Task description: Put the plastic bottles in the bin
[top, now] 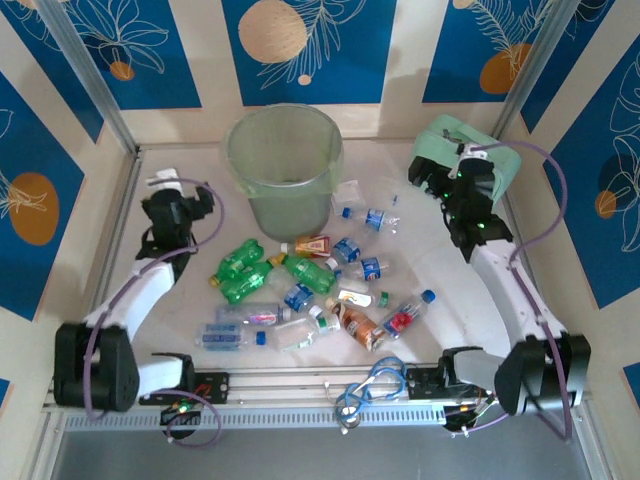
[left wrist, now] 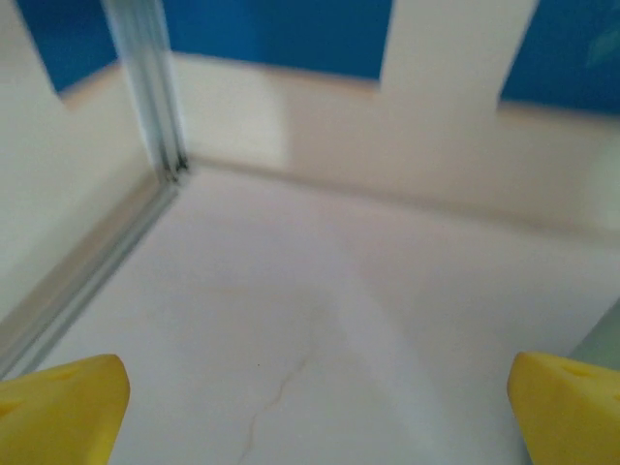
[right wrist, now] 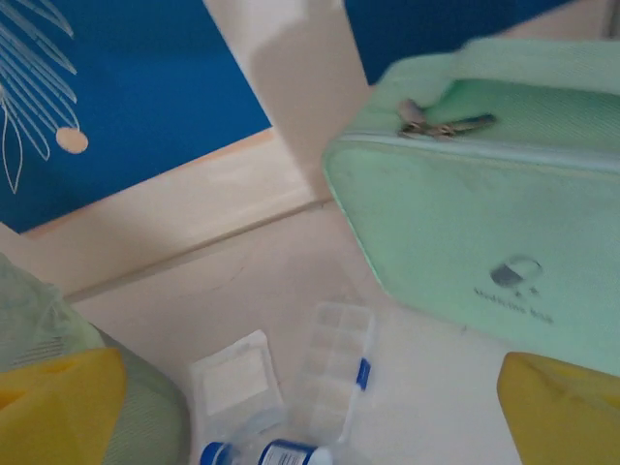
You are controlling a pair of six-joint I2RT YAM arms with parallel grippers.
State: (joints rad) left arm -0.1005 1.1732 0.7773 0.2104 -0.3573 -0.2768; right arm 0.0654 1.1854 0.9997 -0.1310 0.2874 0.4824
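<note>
Several plastic bottles lie crushed and scattered mid-table: green ones (top: 240, 262), clear ones with blue labels (top: 371, 218), a brown one (top: 360, 328) and a red-labelled one (top: 404, 319). The bin (top: 285, 195), a tall pale-green bucket, stands upright behind them. Left of the bin my left gripper (top: 183, 192) is open over bare table, its yellow fingertips (left wrist: 58, 412) wide apart. My right gripper (top: 440, 178) hangs open right of the bin, with nothing between its fingertips (right wrist: 562, 412). One blue-labelled bottle (right wrist: 283, 453) shows below it, and the bin wall (right wrist: 39, 325) at its left.
A mint-green zippered case (top: 470, 150) (right wrist: 484, 242) sits at the back right, close to the right gripper. A clear pill box with a blue clasp (right wrist: 334, 373) and a flat plastic packet (right wrist: 231, 380) lie between case and bin. A coiled blue cable (top: 368, 392) rests on the front rail.
</note>
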